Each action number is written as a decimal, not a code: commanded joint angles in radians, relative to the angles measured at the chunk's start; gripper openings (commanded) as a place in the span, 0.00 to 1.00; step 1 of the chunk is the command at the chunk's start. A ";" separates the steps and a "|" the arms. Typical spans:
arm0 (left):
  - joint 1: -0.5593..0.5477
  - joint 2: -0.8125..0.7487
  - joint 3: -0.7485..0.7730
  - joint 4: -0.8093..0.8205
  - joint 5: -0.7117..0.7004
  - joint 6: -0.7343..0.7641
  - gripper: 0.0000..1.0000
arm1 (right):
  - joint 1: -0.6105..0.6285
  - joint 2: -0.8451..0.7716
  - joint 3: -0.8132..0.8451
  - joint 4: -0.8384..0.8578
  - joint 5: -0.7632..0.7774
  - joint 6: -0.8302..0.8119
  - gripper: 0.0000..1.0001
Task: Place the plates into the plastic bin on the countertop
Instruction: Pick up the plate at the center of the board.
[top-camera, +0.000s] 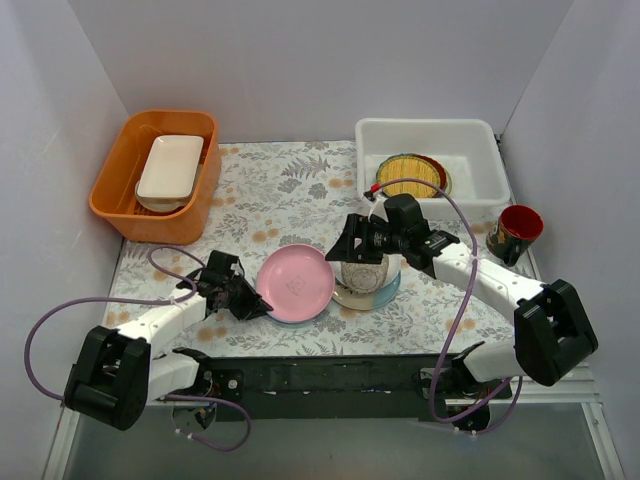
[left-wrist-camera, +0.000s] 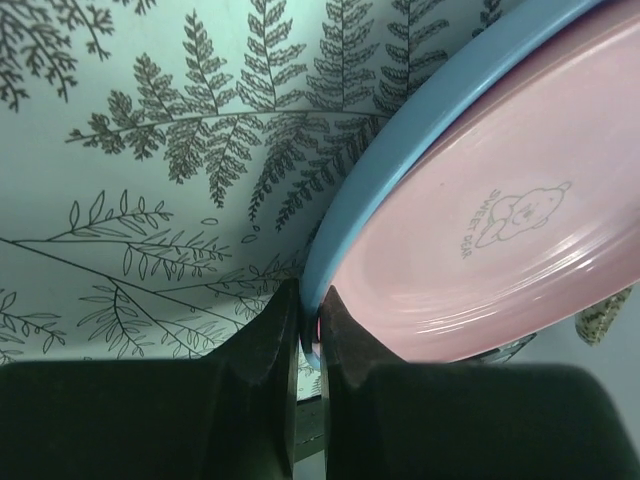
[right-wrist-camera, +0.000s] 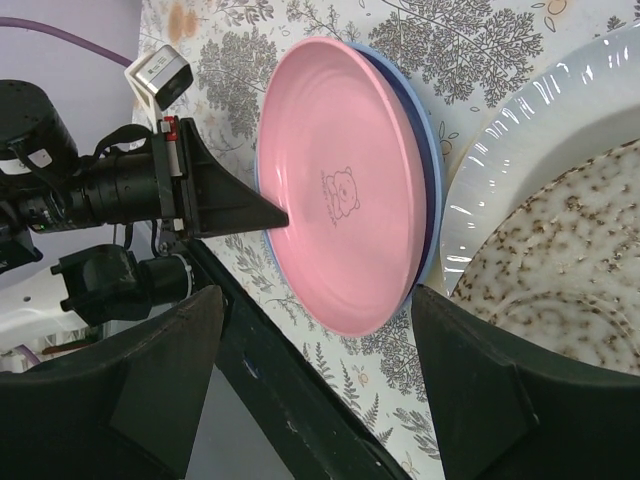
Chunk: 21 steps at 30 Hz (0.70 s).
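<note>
A pink plate (top-camera: 295, 281) lies on a light blue plate (top-camera: 303, 317) on the countertop (top-camera: 290, 190). My left gripper (top-camera: 260, 304) is shut on the left rim of this pair; in the left wrist view the gripper (left-wrist-camera: 310, 302) pinches the blue rim (left-wrist-camera: 345, 215) with the pink plate (left-wrist-camera: 500, 220) on it. My right gripper (top-camera: 350, 243) is open and empty above a speckled plate (top-camera: 363, 274) stacked on others. In the right wrist view the gripper (right-wrist-camera: 315, 295) is wide open facing the pink plate (right-wrist-camera: 340, 190) and the speckled plate (right-wrist-camera: 575, 265). The plastic bin (top-camera: 470, 130) holds a yellow-green plate (top-camera: 411, 175).
An orange tub (top-camera: 120, 195) at the back left holds a white rectangular dish (top-camera: 170, 168). A dark red cup (top-camera: 517, 230) stands at the right, near the bin's front corner. White walls close in the countertop on three sides.
</note>
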 joint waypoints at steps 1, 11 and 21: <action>-0.004 -0.075 -0.031 -0.013 -0.024 -0.001 0.00 | 0.015 0.005 -0.010 0.033 0.001 -0.006 0.82; -0.002 -0.111 -0.011 -0.046 -0.024 0.001 0.00 | 0.030 0.037 0.001 0.009 0.008 -0.027 0.80; 0.000 -0.158 0.012 -0.089 -0.033 0.002 0.00 | 0.062 0.096 0.044 -0.049 0.086 -0.082 0.71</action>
